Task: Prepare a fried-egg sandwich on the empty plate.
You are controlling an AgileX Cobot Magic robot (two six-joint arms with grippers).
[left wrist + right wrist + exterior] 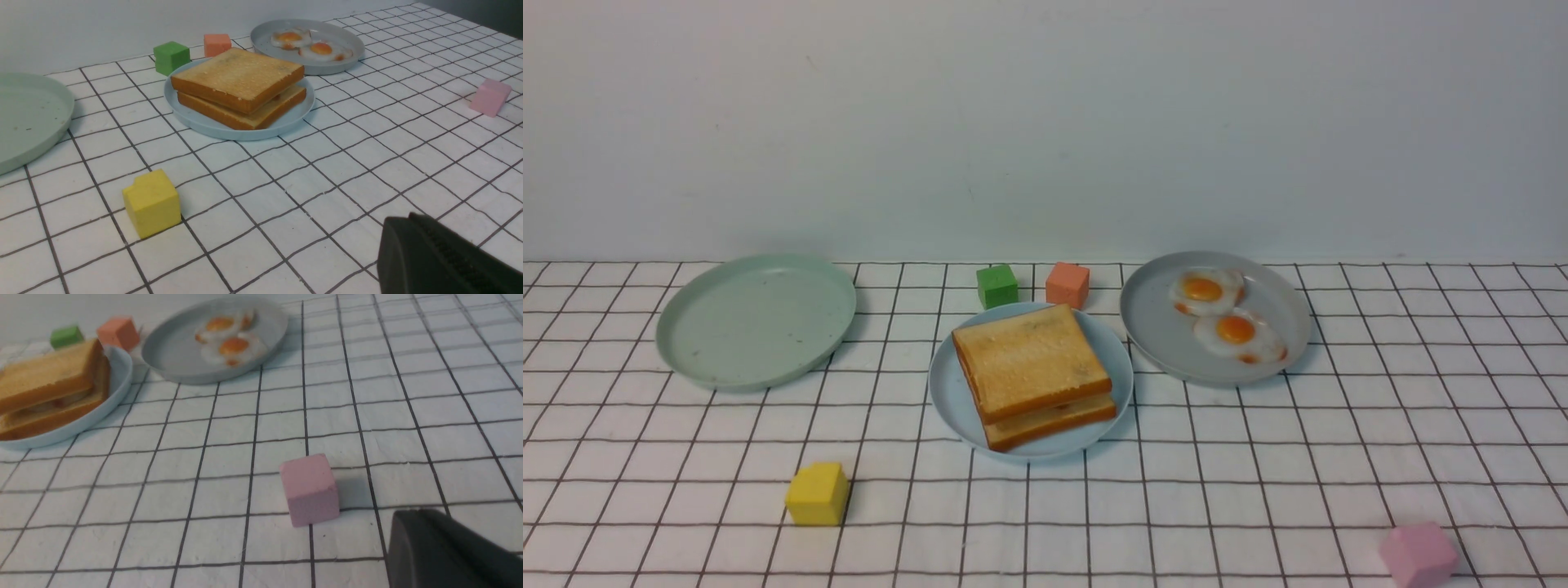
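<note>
Two golden-brown toast slices point(1029, 361) lie stacked on the light blue plate point(943, 384) at the table's middle. The stack also shows in the left wrist view point(239, 75) and the right wrist view point(47, 377). A narrow gap runs between the slices; the fried egg of the sandwich is hidden there, apart from a small orange trace point(278, 97). My left gripper point(408, 218) is shut and empty, low over the cloth near the front. My right gripper point(421, 514) is shut and empty, near the pink cube. Neither arm shows in the front view.
A grey plate point(1152, 327) with two fried eggs point(1225, 314) stands at the back right. An empty pale green plate point(756, 318) stands at the back left. Foam cubes lie about: green point(996, 285), orange point(1067, 283), yellow point(817, 493), pink point(1418, 554).
</note>
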